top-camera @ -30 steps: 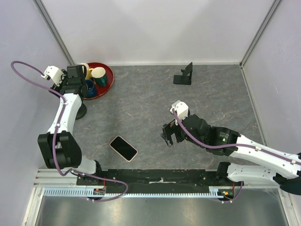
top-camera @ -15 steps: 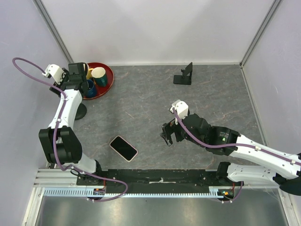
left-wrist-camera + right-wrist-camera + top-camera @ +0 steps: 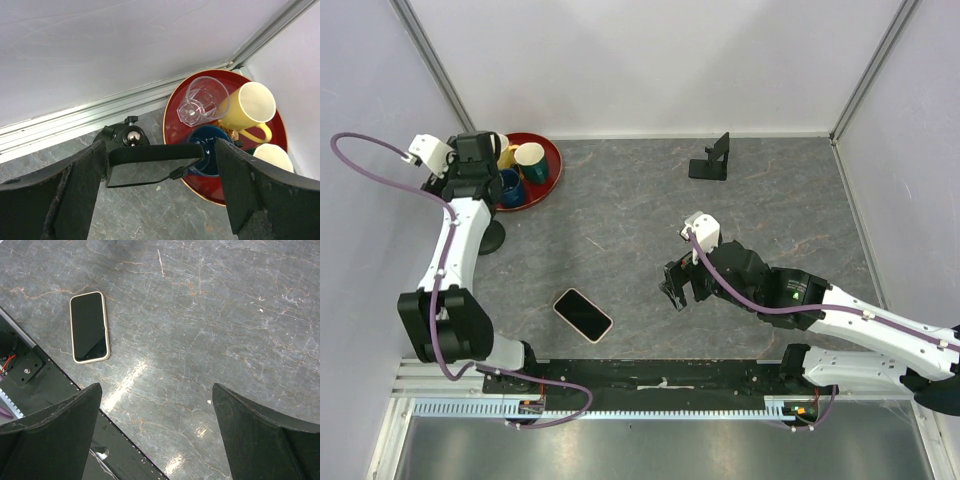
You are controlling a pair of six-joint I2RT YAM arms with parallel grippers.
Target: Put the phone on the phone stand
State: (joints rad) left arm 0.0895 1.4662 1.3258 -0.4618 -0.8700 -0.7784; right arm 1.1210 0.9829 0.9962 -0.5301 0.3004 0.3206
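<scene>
Right wrist view crops the right pincer (image 3: 156, 390), wide open and empty like the left pincer (image 3: 160, 145).

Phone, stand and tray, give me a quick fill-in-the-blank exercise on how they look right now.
1. The phone lies flat on the table, screen facing ____.
2. The phone stand, near the table's far edge, is coloured ____.
3. The yellow mug stands in a ____ tray.
Missing words: up; black; red.
</scene>
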